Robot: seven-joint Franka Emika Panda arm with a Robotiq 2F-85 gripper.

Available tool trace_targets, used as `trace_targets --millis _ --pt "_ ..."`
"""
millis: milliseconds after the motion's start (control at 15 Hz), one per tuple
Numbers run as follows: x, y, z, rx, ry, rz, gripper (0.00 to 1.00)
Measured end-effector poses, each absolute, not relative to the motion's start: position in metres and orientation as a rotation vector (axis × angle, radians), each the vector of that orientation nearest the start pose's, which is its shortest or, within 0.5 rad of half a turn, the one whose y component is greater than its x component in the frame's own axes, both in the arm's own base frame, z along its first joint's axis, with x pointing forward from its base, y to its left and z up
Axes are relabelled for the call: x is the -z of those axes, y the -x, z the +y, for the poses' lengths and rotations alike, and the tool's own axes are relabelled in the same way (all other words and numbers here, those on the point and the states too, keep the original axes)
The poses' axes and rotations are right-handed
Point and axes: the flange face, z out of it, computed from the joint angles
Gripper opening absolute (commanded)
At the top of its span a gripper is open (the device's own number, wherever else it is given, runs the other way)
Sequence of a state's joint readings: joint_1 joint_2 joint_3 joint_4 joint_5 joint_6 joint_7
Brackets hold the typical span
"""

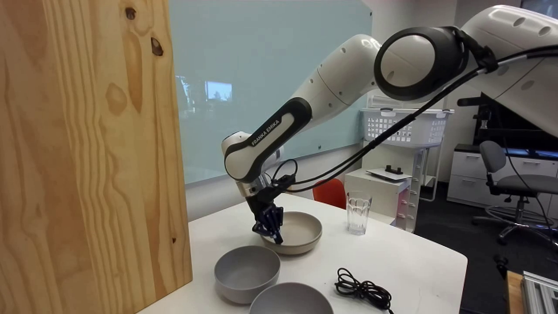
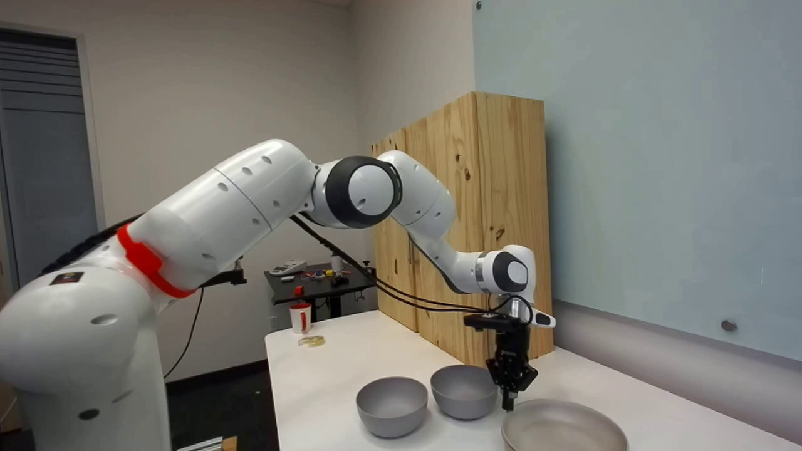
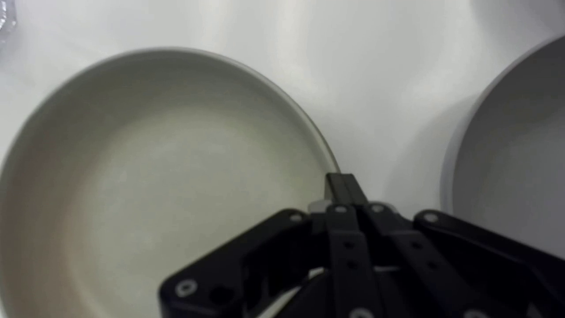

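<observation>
Wrist view, hand (image 3: 340,177) closed at rim of beige bowl (image 3: 176,185), hold unclear, narrow gap to gray bowl (image 3: 512,168)

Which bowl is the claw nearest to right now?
The wide, shallow beige bowl: the claw is right at its rim. The two grey bowls are deeper and narrower and sit farther away.

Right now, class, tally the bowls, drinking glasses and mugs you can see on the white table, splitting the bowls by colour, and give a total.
Deep grey bowls: 2
Shallow beige bowl: 1
Clear drinking glass: 1
Red-and-white mug: 1
Total: 5
</observation>
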State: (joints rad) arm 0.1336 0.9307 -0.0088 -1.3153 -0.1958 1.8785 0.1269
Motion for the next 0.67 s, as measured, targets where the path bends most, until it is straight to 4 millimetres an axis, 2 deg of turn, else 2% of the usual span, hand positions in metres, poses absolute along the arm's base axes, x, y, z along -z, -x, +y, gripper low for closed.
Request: trace_targets --millis 667 --pt "-0.1453 -0.699 0.0638 -0.666 3.296 -0.11 0.0"
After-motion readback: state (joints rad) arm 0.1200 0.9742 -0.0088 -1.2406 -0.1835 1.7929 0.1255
